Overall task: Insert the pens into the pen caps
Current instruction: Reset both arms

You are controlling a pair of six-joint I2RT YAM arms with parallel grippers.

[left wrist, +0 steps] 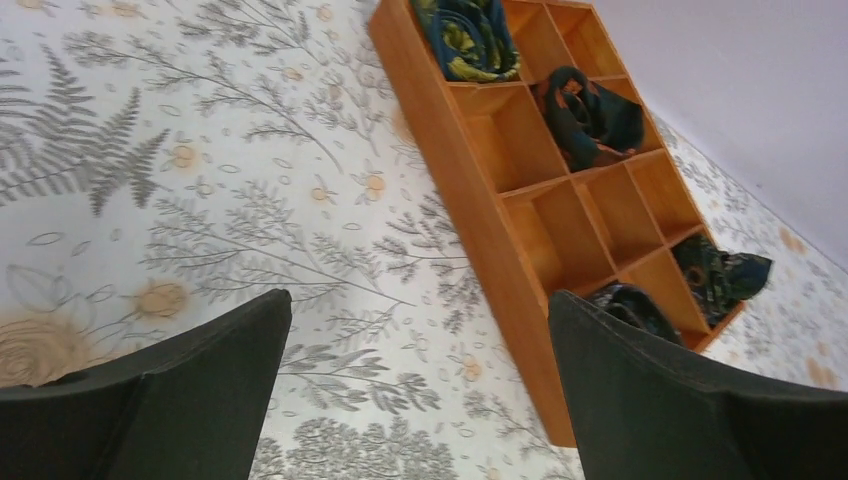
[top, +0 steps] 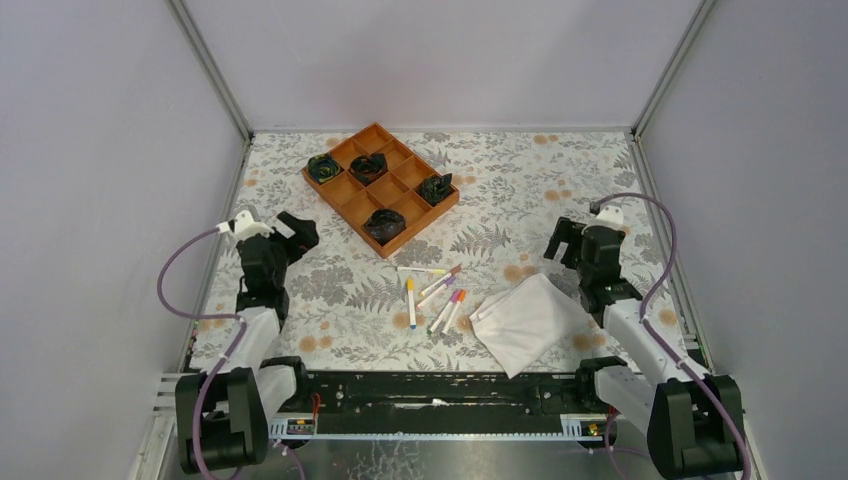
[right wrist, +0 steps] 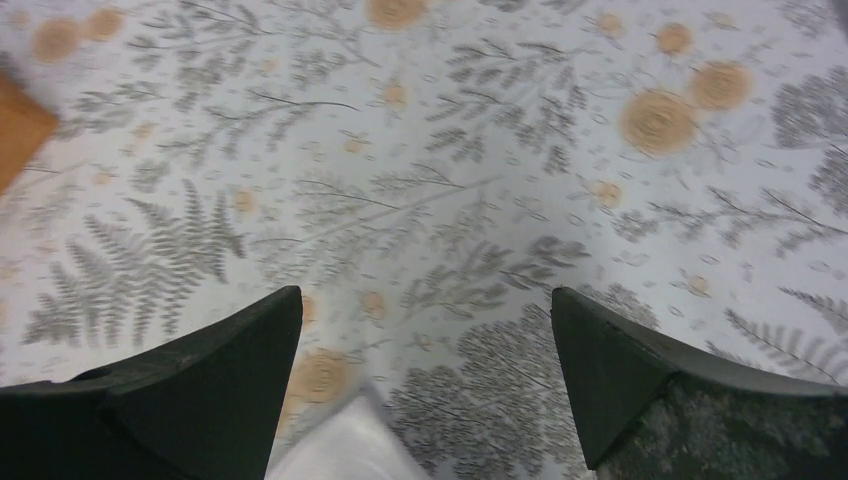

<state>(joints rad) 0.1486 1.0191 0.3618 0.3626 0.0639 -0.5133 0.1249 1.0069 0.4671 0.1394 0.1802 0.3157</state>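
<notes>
- Looking down from the top camera, the pens (top: 410,300) lie in a loose fan on the flowered table (top: 330,300). They sit about midway between the two arms, just left of the folded white cloth (top: 525,320) and in front of the orange tray (top: 381,187).
- Coloured ends show on them, but it is too small to tell whether these are pen caps already seated or caps lying at the tips.
- The left gripper (top: 297,232) and the right gripper (top: 562,240) hover well apart from the cluster, both spread wide and empty.
- The pens look light and stiff, with smooth round barrels likely to roll or slip, and several touch or cross. I would pinch one across mid-barrel, starting with an outlying pen.
- From the left wrist, the fingers (left wrist: 200,390) gape with only tablecloth between them. The tray and its dark bundles (left wrist: 590,115) lie ahead, and no pen is in view.
- From the right wrist, the jaws are likewise released and hold nothing. A corner of the cloth shows at the bottom edge, and no pen is visible.
</notes>
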